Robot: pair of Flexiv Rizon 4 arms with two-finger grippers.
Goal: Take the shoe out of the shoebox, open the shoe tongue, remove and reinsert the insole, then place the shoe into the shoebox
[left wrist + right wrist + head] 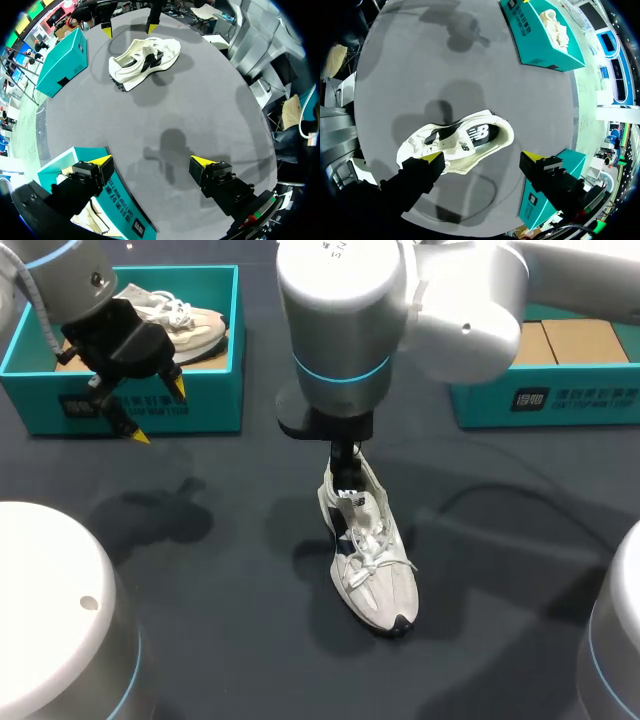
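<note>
The dark grey tabletop (200, 570) spread wide in front of me, with soft shadows across it. The thin dark shadow of a cable (520, 498) lay on it toward my right, curving away to the edge. At the far right stood a second teal box (545, 400), printed in black on its side wall, with flat brown cardboard panels (570, 340) lying inside it. At my far left, inside the shoebox (215, 380), a spare pale shoe (180, 320) lay with its white laces showing
</note>
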